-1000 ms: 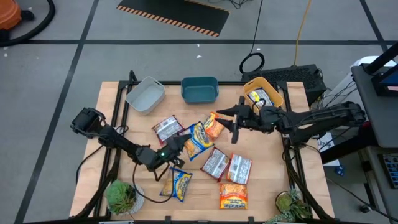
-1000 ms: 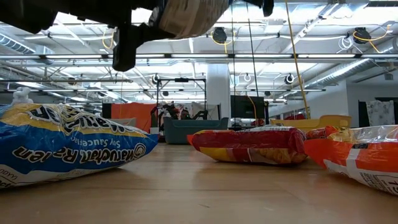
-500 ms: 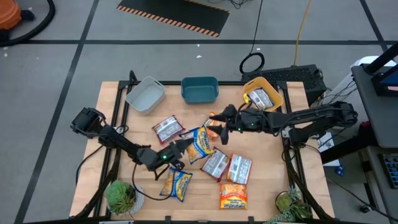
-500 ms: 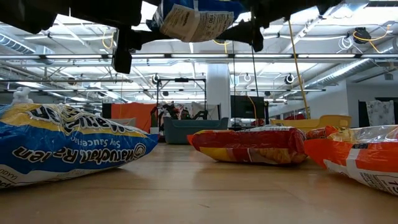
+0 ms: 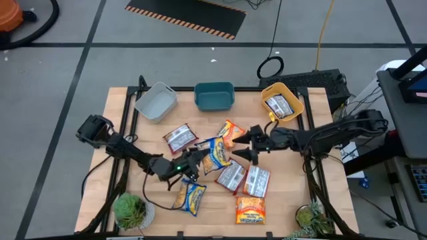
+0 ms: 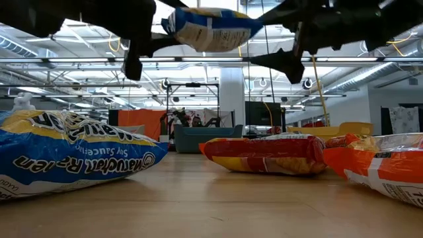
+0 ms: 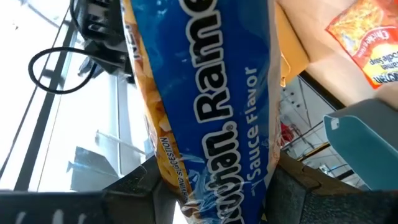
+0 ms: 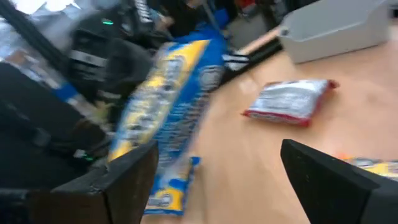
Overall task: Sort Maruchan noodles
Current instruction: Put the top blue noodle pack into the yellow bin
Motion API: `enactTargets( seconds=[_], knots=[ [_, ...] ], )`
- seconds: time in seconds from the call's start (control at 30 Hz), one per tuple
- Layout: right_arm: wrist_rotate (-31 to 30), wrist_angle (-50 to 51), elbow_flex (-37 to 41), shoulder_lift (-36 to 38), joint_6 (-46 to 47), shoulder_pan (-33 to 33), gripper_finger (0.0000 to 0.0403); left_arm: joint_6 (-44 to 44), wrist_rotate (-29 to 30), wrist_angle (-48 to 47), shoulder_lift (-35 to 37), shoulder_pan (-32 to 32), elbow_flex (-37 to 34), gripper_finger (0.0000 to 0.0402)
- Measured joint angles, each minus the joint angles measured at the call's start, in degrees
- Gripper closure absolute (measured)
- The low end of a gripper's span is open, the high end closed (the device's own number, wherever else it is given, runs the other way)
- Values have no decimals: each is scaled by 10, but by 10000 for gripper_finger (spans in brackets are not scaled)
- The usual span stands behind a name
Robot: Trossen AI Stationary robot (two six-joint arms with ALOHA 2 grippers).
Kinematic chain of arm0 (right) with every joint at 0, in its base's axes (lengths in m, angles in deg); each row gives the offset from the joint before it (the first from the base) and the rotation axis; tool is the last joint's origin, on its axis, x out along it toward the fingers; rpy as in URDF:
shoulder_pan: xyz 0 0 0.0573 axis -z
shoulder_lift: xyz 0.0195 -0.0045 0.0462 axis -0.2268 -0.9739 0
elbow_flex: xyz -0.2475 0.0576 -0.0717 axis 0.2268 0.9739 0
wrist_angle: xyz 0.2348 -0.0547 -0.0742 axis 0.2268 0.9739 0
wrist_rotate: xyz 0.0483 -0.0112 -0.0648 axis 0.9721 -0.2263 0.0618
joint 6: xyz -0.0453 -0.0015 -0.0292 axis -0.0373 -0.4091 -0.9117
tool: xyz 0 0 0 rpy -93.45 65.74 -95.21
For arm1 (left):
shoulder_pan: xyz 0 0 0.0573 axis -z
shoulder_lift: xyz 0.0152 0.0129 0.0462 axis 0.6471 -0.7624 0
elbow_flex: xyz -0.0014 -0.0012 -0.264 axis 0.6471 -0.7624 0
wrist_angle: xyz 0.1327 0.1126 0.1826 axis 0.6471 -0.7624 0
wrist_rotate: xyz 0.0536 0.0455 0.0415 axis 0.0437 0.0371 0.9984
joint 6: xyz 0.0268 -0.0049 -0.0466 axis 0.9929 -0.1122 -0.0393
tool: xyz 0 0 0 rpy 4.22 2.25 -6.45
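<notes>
Blue-yellow noodle packet (image 5: 215, 153) aloft in left tool (image 5: 195, 160); right tool (image 5: 245, 145) wide, just beside.

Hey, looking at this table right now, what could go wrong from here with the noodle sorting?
1. The left gripper holds the yellow-and-blue packet aloft by one end only; it may sag or slip out.
2. The right gripper, open, faces that packet closely, so the two arms may bump.
3. A dropped packet would likely land among the silver-white packets lying below, jumbling them.
</notes>
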Motion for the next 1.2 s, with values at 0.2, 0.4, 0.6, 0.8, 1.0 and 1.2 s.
enactTargets(
  seconds=[0.2, 0.4, 0.6, 0.8, 1.0, 1.2],
  knots=[
    [-17, -43, 21, -41, 36, -12, 56, 36, -43, -28, 0, -24, 0, 218],
    [-17, -69, 21, -73, 47, -12, 54, 49, -71, -28, 0, -45, 0, 218],
    [-14, -131, 21, -116, 39, -24, 54, 63, -78, -33, 0, -56, 0, 218],
    [-12, -188, 21, -140, 38, -30, 54, 78, -86, -33, 0, -57, 0, 218],
    [1, -193, 20, -136, 38, -30, 54, 94, -87, -34, 0, -60, 0, 218],
    [1, -173, 20, -114, 37, -30, 54, 94, -85, -34, 0, -67, 0, 218]
  ],
)
